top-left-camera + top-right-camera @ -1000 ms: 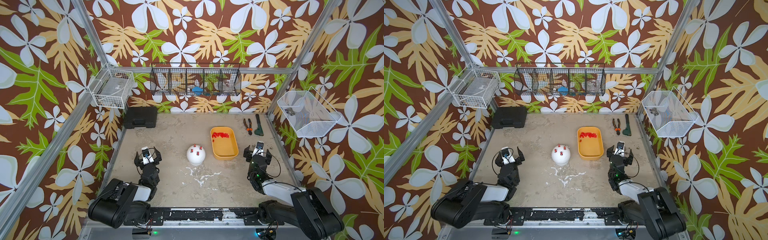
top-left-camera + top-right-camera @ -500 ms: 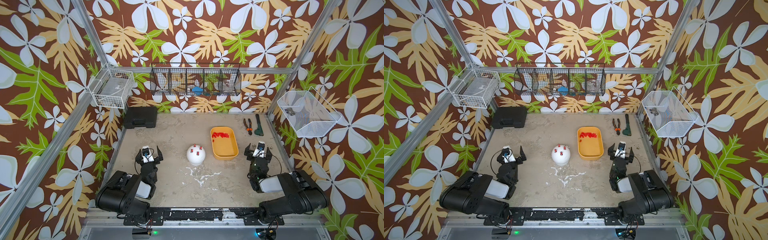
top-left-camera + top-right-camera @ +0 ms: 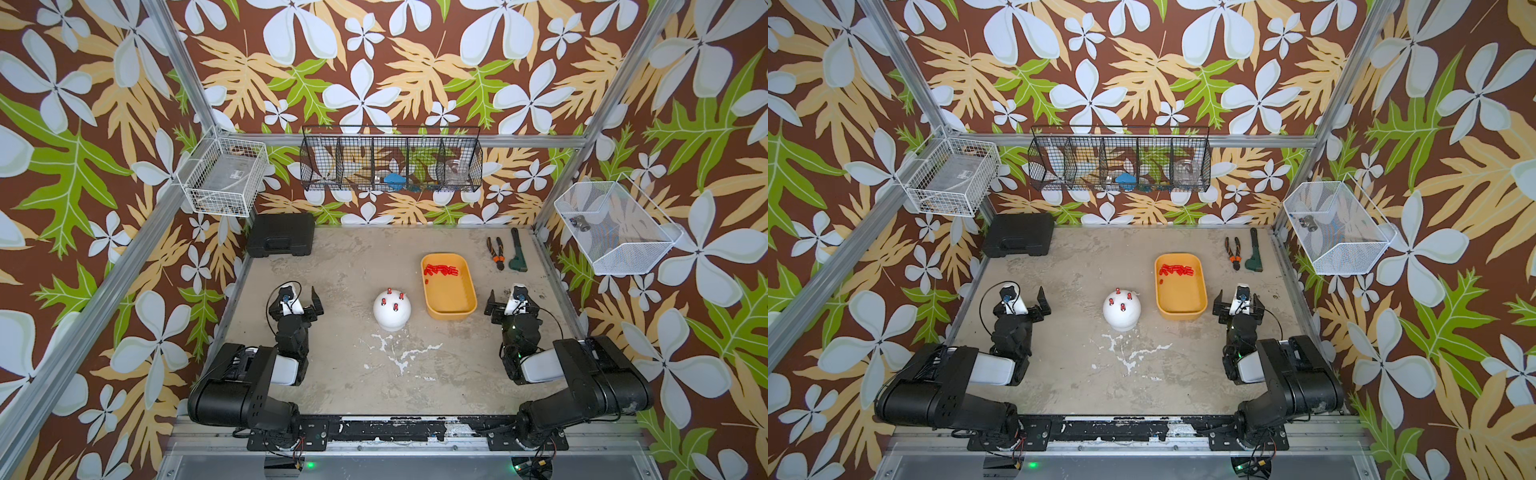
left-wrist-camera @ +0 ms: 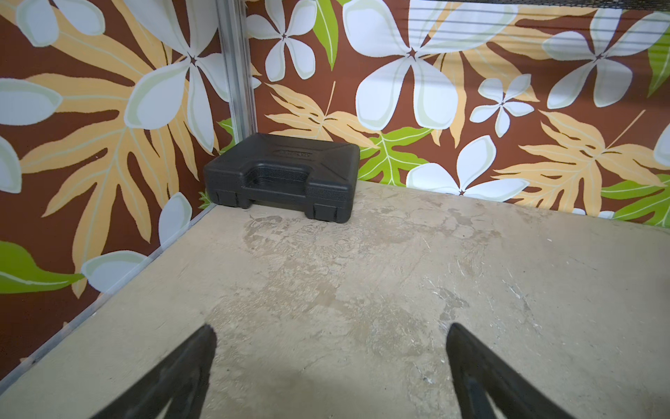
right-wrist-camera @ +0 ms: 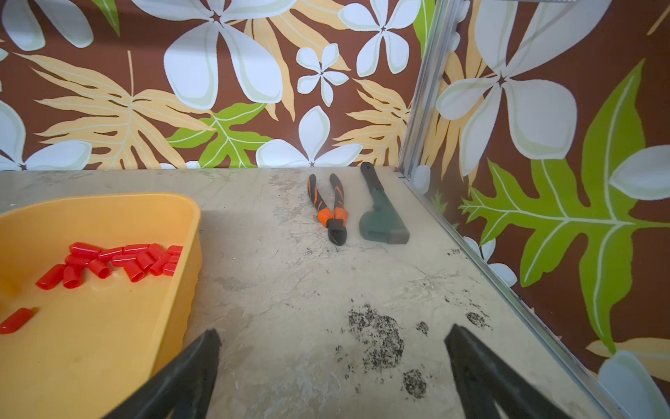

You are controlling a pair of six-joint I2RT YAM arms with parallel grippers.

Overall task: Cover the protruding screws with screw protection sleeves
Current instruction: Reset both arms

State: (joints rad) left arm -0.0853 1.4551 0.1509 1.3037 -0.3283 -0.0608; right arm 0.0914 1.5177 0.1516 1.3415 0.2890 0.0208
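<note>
On the counter the tray sits just beside the dome, and our left hand and right hand sit spread and empty, the right one close beside the tray. Four sleeves stand on the dome and more lie in the tray. The screws look capped, we judge, so we'd park wide and brush nothing.

Near table lies open; dome and tray stand mid-table, a narrow gap between them.
</note>
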